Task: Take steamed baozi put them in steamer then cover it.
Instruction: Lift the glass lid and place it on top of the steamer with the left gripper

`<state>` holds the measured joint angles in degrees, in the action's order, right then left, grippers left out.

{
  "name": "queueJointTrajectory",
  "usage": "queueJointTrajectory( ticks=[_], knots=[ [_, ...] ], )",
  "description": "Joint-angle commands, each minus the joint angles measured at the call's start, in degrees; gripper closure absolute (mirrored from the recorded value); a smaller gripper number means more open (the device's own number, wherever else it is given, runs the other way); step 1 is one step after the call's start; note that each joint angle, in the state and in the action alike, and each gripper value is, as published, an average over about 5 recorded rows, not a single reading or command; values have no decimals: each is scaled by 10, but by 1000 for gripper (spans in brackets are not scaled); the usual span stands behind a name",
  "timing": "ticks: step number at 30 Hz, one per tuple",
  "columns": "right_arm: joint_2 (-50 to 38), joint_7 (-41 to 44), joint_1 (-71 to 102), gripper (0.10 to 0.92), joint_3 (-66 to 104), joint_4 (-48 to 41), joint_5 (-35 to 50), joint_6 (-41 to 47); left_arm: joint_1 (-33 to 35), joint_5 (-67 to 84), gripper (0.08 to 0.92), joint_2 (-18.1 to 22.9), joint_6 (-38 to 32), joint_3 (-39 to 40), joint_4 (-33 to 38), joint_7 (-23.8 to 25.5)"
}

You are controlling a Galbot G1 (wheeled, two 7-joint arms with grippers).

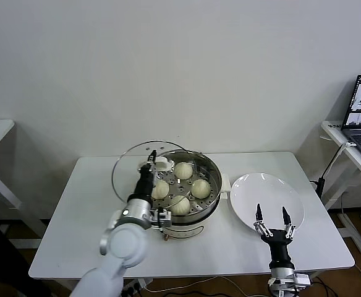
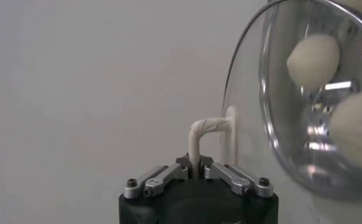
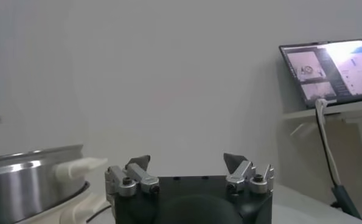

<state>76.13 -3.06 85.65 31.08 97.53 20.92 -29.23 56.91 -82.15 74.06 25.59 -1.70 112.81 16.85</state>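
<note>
Now left pincer tight around glass lid's handle.

1. Left arm: white rounded shell, silver wrist ring, black forearm section.
2. Right gripper: black body, black pointed fingers, silver links.
3. Left gripper: black housing, silver links with dark screws.

- Four round, cream-white steamed baozi sit inside on the holey tray.
- The big shiny steamer stands open on the white counter.
</note>
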Motion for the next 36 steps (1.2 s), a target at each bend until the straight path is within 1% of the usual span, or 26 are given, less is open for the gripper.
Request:
queueJointTrajectory(
  ticks=[1, 6, 18, 36],
  knots=[
    [3, -1, 3, 203, 3, 0, -7, -2, -34, -50, 806, 57, 29, 65, -49, 9],
    [5, -2, 4, 203, 4, 0, -10, -4, -34, -60, 806, 80, 30, 68, -68, 7],
    [9, -2, 8, 203, 3, -3, -18, -9, -38, -64, 806, 112, 30, 67, -99, 1],
    [9, -2, 6, 203, 0, -8, -21, -10, -27, -52, 806, 127, 38, 66, -119, -31]
  ],
)
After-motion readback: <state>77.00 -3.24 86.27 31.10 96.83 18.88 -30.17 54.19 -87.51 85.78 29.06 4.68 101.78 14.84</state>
